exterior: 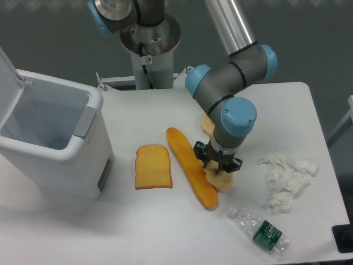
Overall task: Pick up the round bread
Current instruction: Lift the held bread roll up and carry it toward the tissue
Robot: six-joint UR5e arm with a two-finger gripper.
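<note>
- Nearest the camera, a crushed clear plastic bottle [260, 231] with a dark green label lies on its side on the white table [165, 226], close to the front edge.
- Just behind it and to the right, a heap of crumpled white tissue [285, 178] sits on the table, well apart from my fingers.
- My gripper [218, 165] points straight down over the round bread [220, 180], a pale-yellow lumpy bun lying just right of the lower half of the baguette.
- My dark fingers reach down to the top of the bun and cover most of it; only its front and right edge show beneath me.
- My jaws look drawn in around the bun's upper part, but from this angle my own wrist hides the tips, so I cannot tell how wide they stand or whether they truly grip it.
- The bun appears to rest on the table.
- The long orange baguette [191, 167] lies slantwise, touching or almost touching my left-hand finger as seen here.
- Left of the baguette, a slice of toast [153, 167] lies flat, a clear gap between the two.
- Behind my wrist a pale piece of another bread [206, 126] peeps out, mostly hidden by my arm.
- Far left stands a white bin [52, 144] with its lid swung up.
</note>
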